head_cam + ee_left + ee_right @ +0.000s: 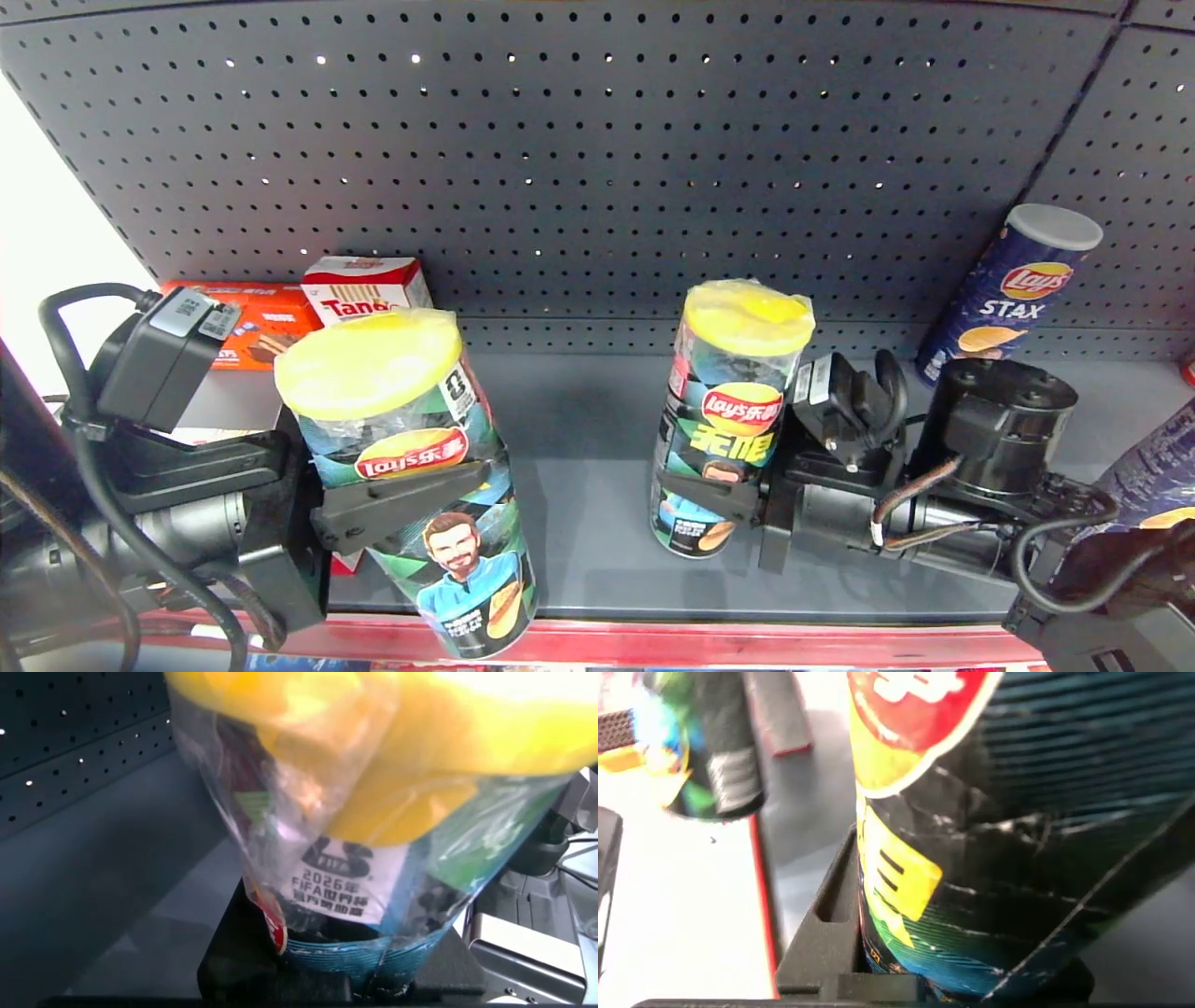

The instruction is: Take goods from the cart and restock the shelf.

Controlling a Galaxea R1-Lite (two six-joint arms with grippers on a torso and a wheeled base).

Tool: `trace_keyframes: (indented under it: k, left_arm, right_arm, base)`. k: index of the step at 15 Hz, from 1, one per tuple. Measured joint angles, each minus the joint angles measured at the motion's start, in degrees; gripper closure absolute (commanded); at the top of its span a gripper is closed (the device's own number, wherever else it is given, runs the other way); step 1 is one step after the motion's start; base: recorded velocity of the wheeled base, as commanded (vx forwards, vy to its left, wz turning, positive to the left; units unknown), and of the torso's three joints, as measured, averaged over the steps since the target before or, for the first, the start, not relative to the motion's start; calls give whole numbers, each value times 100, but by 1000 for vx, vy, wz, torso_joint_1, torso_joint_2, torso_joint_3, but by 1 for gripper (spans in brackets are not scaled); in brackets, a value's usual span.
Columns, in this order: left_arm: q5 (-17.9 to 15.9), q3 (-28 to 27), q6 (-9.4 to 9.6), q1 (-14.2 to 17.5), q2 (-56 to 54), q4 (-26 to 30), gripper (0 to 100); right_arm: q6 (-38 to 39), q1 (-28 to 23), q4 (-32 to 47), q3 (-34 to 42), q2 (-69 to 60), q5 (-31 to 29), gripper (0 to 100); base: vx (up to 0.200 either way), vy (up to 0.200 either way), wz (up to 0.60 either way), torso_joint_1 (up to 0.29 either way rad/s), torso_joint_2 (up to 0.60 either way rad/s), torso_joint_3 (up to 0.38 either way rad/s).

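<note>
- At the front left of the shelf [579, 448], my left gripper [411, 495] is clamped around the middle of the left chip can [401, 429], one black finger crossing its printed front.
- That left chip can is tilted, its yellow lid leaning toward the shelf's left end and its base over the red front edge [747, 644]; I cannot tell whether the base touches anything.
- From the left wrist camera the same can [355, 887] sits between the gripper's fingers, its clear wrap crinkled under the yellow lid.
- Near the middle of the shelf, my right gripper [714, 490] grips the right chip can [733, 411] low on its body, coming in from the right side.
- This right chip can stands nearly upright, well back from the front edge; whether its base rests on the shelf or hangs just above it, I cannot tell.
- The right wrist camera shows its dark, scuffed wall [990, 840] seated between the fingers.
- At the back right, a blue can [1013, 289] with a grey lid leans against the pegboard panel [597, 168].
- At the back left, a white-and-red box [364, 285] stands against the panel, with an orange box [252, 322] just beside it toward the left end.
</note>
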Motion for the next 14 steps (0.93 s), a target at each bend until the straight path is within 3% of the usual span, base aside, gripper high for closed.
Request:
trace_keyframes:
  k: [7, 8, 14]
  left_arm:
    - [2, 0, 0, 6, 9, 1, 100]
    - [2, 2, 0, 6, 11, 0, 100]
    - [-1, 11, 0, 6, 20, 0, 100]
  right_arm:
    - [-196, -28, -38, 228, 140, 0, 100]
    - [-197, -35, -44, 228, 160, -4, 0]
    - [-307, -33, -66, 239, 243, -78, 0]
  base:
    - [0, 0, 0, 0, 0, 0]
    - [0, 0, 0, 0, 0, 0]
    - [0, 0, 0, 0, 0, 0]
